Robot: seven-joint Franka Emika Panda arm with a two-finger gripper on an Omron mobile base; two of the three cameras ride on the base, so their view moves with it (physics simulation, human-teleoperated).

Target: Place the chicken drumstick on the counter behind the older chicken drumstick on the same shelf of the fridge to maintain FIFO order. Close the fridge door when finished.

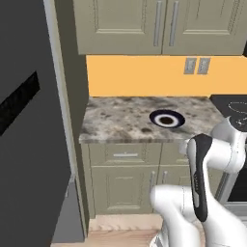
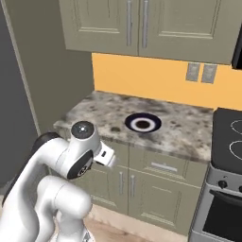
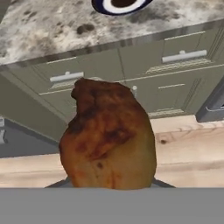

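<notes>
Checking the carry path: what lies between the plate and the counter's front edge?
Bare speckled stone: the left base view shows nothing between the dark-rimmed plate and the front edge of the counter. The right base view agrees.

The arm [image 1: 202,193] is glossy white with rounded, bulbous links, a long black band along one joint, and a grey circular cap [image 2: 83,128].

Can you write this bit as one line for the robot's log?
gripper: shut on browned chicken drumstick | speckled stone counter: dark-rimmed plate | grey fridge door: open
</notes>
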